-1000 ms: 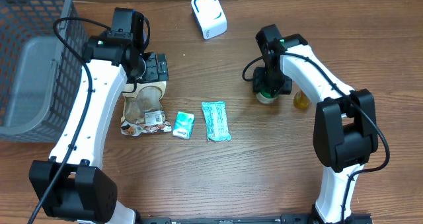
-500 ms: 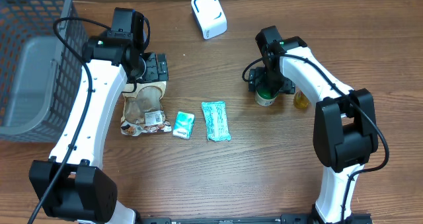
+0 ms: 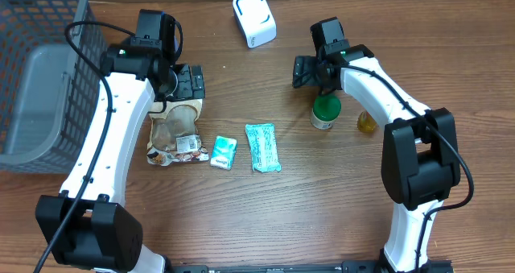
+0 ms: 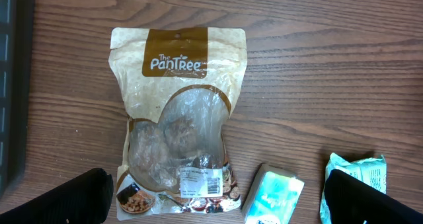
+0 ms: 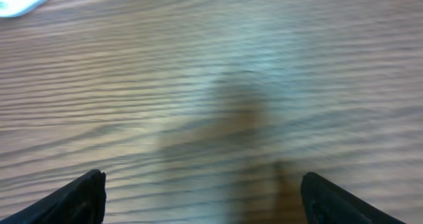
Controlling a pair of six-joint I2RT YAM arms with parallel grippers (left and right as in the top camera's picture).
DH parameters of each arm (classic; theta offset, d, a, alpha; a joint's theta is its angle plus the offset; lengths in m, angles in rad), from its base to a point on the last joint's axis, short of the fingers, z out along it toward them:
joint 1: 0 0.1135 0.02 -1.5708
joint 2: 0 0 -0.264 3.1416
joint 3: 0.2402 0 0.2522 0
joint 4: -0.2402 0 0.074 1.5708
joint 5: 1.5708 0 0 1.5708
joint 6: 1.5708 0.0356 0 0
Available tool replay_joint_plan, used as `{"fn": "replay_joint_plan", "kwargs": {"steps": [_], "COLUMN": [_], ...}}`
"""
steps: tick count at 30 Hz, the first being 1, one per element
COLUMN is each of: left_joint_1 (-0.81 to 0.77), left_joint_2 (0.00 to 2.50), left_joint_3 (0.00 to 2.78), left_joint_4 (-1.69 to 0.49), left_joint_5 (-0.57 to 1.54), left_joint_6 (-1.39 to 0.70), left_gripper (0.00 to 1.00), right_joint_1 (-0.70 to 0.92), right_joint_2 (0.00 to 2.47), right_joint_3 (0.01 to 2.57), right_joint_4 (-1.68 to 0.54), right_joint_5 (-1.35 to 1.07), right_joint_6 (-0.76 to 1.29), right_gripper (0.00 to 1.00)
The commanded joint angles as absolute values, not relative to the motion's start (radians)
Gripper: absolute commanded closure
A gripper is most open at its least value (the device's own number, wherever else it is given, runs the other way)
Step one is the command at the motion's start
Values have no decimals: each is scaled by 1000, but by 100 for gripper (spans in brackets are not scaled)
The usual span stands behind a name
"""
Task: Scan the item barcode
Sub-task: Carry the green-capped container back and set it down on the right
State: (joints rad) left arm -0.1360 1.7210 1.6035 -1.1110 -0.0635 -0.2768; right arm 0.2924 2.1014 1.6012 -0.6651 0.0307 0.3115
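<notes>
The green-lidded can (image 3: 325, 112) stands upright on the table (image 3: 322, 208), right of centre, well apart from the white scanner (image 3: 254, 18) at the far edge. The right gripper (image 3: 310, 69) hangs just beyond the can with its claw spread and empty. Its own camera shows only blurred wood between the tips. The left gripper (image 4: 215, 201) is spread wide too, over the snack pouch (image 4: 175, 118), touching nothing. The can looks stiff and light, with smooth round sides, so I'd expect it to slip or twist under a shallow pinch. It seems best taken across the body, under the lid. I can't see a barcode from here.
</notes>
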Motion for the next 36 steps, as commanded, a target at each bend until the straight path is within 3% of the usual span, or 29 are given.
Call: {"fn": "replay_joint_plan", "kwargs": {"steps": [1, 12, 16, 18, 20, 29, 36], "left_joint_1": [-132, -132, -133, -132, -132, -132, -132], "left_joint_2": [1723, 1723, 1723, 1723, 1723, 1723, 1723], "left_joint_3": [1618, 1618, 1618, 1618, 1618, 1618, 1618], "left_joint_4": [-1111, -1111, -1111, -1111, -1111, -1111, -1111], "left_joint_5": [-59, -59, -58, -59, -59, -59, -59], "left_joint_6": [-258, -258, -258, -258, -258, -258, -258], "left_gripper": [0, 0, 0, 0, 0, 0, 0], "right_joint_1": [329, 469, 477, 475, 468, 430, 406], "right_joint_2": [2080, 2080, 2080, 2080, 2080, 2080, 2080], "right_joint_3": [1598, 1598, 1598, 1598, 1598, 1598, 1598], "right_joint_4": [-647, -698, -827, -903, -960, -1061, -1065], "right_joint_5": [-111, -105, -28, 19, 44, 200, 176], "right_joint_6": [317, 337, 404, 423, 423, 423, 422], "right_gripper": [14, 15, 24, 40, 44, 42, 39]}}
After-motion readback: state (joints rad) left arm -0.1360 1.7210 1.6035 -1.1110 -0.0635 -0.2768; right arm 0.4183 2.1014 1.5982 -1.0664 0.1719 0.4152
